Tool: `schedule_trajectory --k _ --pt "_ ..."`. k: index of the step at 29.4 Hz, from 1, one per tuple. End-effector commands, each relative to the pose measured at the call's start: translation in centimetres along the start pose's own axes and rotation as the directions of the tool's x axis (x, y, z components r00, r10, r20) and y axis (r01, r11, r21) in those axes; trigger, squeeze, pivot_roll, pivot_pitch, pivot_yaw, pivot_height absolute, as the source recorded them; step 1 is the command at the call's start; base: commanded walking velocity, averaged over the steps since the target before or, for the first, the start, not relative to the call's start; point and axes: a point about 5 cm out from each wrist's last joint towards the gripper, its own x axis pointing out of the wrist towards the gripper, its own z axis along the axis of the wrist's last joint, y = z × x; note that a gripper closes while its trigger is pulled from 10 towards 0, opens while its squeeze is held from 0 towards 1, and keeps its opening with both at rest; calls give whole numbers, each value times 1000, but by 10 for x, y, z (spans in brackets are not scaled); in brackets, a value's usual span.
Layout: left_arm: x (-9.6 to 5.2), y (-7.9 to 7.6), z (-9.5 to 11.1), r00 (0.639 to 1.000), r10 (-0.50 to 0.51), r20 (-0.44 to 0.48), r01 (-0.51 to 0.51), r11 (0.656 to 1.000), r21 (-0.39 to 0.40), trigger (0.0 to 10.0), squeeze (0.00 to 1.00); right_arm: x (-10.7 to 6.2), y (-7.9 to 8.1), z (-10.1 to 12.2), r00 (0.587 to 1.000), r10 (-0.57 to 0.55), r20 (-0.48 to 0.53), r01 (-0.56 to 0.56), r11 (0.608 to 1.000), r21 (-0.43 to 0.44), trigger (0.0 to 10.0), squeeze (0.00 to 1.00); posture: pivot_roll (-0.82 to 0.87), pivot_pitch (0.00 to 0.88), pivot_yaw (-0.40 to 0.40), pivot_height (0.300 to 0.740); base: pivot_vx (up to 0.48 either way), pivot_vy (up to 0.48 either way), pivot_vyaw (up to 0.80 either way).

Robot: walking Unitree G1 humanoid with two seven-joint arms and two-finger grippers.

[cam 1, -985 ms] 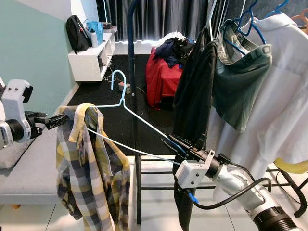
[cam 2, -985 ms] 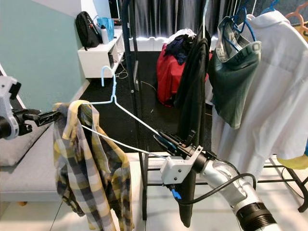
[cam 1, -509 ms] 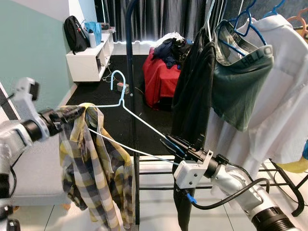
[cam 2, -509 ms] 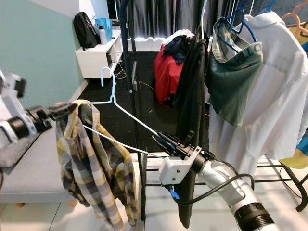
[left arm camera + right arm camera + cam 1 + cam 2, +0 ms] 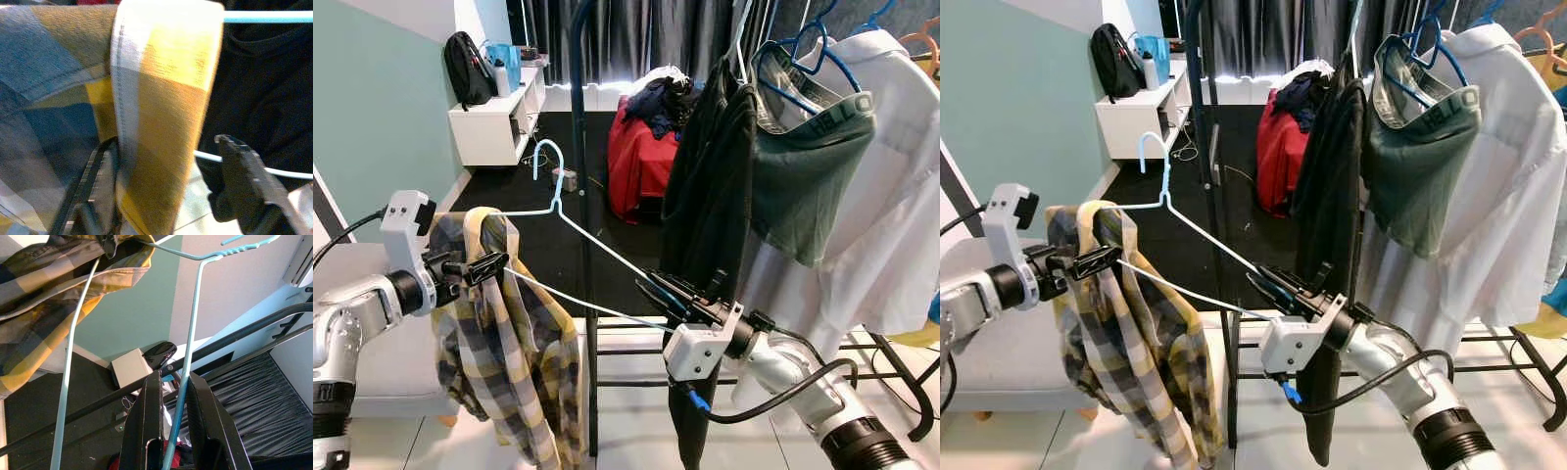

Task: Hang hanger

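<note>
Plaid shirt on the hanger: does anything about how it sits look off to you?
Yes. The plaid shirt is bunched at one end of the light blue hanger, by the left gripper, leaving the rest bare. The right gripper holds the other end, so the hanger sits tilted, hook unhung.

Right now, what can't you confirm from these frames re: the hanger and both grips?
- Rack rail: cut off by the top edge of both eye views; only the black pole shows.
- Hanger far shoulder: buried under the plaid shirt.
- Left gripper: fingers straddle the shirt collar; contact is blurred.
- Right gripper: shut on the hanger wire; its fingertips hide the pinch point.
</note>
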Motion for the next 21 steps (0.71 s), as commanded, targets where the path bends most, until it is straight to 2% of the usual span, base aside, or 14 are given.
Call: schedule_trajectory --k 1,10,11,13,16,18,21 --pt "2 1 -2 1000 16 -3 -16 1000 2 0 0 5 -11 5 997 -68 44 68 998 -3 10000 0 47 98 21 740 0 0 0" --pt "2 0 4 1000 25 17 -25 999 30 0 0 6 -9 6 997 -59 44 59 998 -5 10000 0 48 99 19 740 0 0 0" --pt "1 0 6 1000 28 8 -28 997 78 0 0 6 -8 5 998 -53 39 53 999 -9 10000 0 48 99 19 740 0 0 0" --pt "1 0 7 1000 28 5 -28 996 90 0 0 6 -8 4 998 -51 35 51 999 -11 10000 0 47 100 18 740 0 0 0" --pt "0 -8 13 1000 -6 -24 11 980 201 0 0 7 -7 0 999 -45 1 45 999 -22 10000 0 51 98 16 740 0 0 0" --pt "0 -8 13 1000 -6 -24 11 980 201 0 0 7 -7 0 999 -45 1 45 999 -22 10000 0 51 98 16 740 0 0 0" --pt "-2 -22 22 997 -59 -57 73 952 298 0 0 9 -4 -3 999 -32 -30 31 999 -29 10000 0 56 95 14 740 0 0 0"
